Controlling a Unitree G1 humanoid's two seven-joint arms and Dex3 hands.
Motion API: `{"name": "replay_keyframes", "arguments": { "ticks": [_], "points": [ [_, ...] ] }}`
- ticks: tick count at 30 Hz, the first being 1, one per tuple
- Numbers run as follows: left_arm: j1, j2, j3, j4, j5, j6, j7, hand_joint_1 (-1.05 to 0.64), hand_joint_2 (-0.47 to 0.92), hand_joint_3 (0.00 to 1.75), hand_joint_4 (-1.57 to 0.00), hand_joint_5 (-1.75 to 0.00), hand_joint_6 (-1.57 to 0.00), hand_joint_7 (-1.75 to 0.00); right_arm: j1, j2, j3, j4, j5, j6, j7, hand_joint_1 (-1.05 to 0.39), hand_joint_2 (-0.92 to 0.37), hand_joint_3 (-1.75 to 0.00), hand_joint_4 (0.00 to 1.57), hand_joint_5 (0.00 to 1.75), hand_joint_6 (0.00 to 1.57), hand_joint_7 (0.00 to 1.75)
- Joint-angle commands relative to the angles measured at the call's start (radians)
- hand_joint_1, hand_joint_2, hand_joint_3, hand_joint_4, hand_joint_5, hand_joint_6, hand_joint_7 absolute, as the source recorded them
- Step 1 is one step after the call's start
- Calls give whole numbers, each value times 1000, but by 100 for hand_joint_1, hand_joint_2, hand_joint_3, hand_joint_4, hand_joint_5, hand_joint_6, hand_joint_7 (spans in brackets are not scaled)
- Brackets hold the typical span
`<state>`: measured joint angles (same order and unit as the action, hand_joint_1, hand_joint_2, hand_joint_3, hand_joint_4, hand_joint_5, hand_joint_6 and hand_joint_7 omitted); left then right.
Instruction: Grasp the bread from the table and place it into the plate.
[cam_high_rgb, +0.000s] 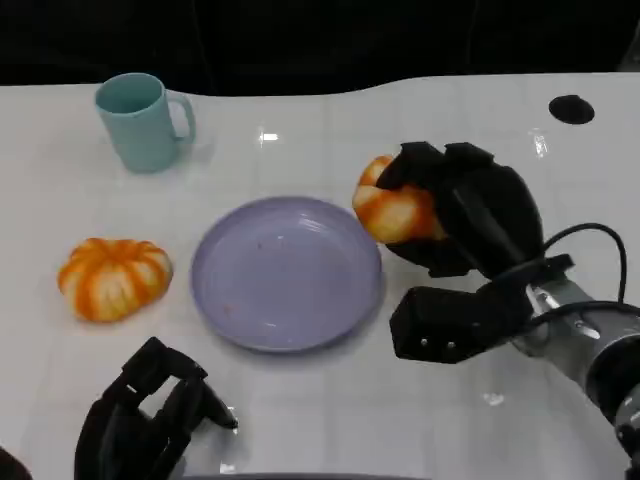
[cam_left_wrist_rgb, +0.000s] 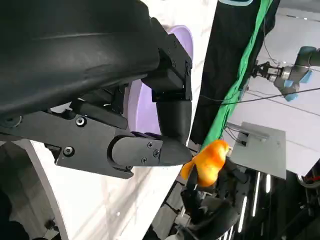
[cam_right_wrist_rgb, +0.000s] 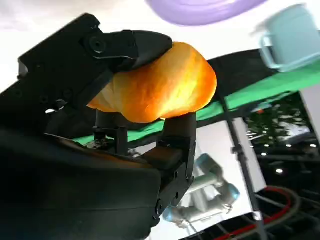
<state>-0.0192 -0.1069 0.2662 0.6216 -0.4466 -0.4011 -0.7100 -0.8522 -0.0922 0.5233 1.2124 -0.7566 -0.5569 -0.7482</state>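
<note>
No readable text, labels or numbers.

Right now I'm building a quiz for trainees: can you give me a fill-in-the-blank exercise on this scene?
1. The right robot hand holds one orange ____.
2. The purple plate has ____ on it so far.
3. A second bread lies on the table beside the plate, on the robot's ____ side.
4. The mug at the far side is colored ____.

Missing words: bread; nothing; left; teal
</note>
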Motion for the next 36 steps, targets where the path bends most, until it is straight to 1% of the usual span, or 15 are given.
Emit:
{"name": "replay_keyframes", "arguments": {
  "ticks": [1, 5, 9, 13, 18, 20, 24, 26, 28, 29, 30, 31, 32, 34, 36],
  "points": [
    [6, 15, 2, -6, -7, -2, -1, -52, 92, 27, -60, -175, -49, -153, -51, 26, 15, -16, -4, 10, 37, -23, -57, -111, 91, 175, 70, 172],
    [7, 13, 2, 0, -5, -12, -1, -52, 92, 27, -60, -175, -49, -152, -78, 80, 54, -12, -34, 17, 55, -23, -58, -108, 91, 175, 71, 171],
    [14, 14, -2, -7, 3, -16, 4, -53, 92, 26, -61, -175, -49, -152, -91, 128, 77, 2, -38, 13, 87, -22, -63, -94, 90, 175, 68, 174],
    [23, 16, -6, -21, 2, -8, 5, -53, 92, 27, -60, -175, -48, -154, -105, 169, 103, 16, -55, 42, 99, -22, -57, -104, 94, 175, 70, 175],
    [29, 12, -9, -30, -2, -6, 7, -52, 92, 27, -60, -175, -48, -153, -124, 204, 121, 33, -57, 97, 140, -23, -60, -98, 95, 175, 69, 175],
    [31, 10, -11, -33, -1, -11, 8, -52, 92, 27, -60, -175, -48, -153, -130, 211, 125, 39, -59, 113, 161, -20, -55, -110, 95, 175, 70, 175],
    [33, 10, -12, -38, -3, -1, 10, -52, 92, 26, -60, -175, -49, -151, -121, 219, 125, 45, -54, 120, 165, -20, -53, -106, 92, 175, 71, 166],
    [32, 12, -12, -36, -4, 0, 6, -52, 92, 26, -60, -175, -49, -151, -116, 220, 129, 48, -58, 123, 157, -20, -56, -99, 89, 175, 73, 154],
    [31, 12, -11, -34, -5, -1, 4, -52, 92, 27, -61, -175, -50, -150, -115, 220, 138, 51, -65, 133, 167, -24, -66, -73, 85, 165, 84, 101],
    [30, 13, -11, -32, -5, -2, 2, -52, 92, 27, -61, -175, -50, -150, -117, 218, 142, 52, -66, 138, 178, -29, -74, -53, 78, 146, 84, 75],
    [30, 13, -12, -35, -4, 2, 7, -52, 92, 27, -61, -175, -50, -150, -121, 217, 145, 52, -63, 148, 213, -30, -79, -42, 76, 139, 86, 63],
    [29, 12, -10, -35, -7, 6, 7, -52, 92, 26, -61, -175, -50, -150, -124, 215, 145, 52, -57, 155, 250, -36, -86, -29, 64, 105, 77, 43],
    [28, 11, -10, -35, -9, 8, 7, -52, 92, 26, -61, -175, -51, -150, -126, 215, 146, 51, -51, 160, 277, -39, -89, -24, 61, 79, 73, 28],
    [27, 12, -11, -35, -5, 4, 8, -52, 92, 26, -61, -175, -51, -150, -129, 213, 150, 47, -50, 171, 313, -46, -91, -23, 57, 42, 65, 9],
    [26, 12, -11, -33, -4, 2, 8, -52, 92, 26, -62, -175, -51, -150, -131, 212, 153, 44, -52, 180, 344, -48, -92, -24, 55, 33, 62, 5]
  ]
}}
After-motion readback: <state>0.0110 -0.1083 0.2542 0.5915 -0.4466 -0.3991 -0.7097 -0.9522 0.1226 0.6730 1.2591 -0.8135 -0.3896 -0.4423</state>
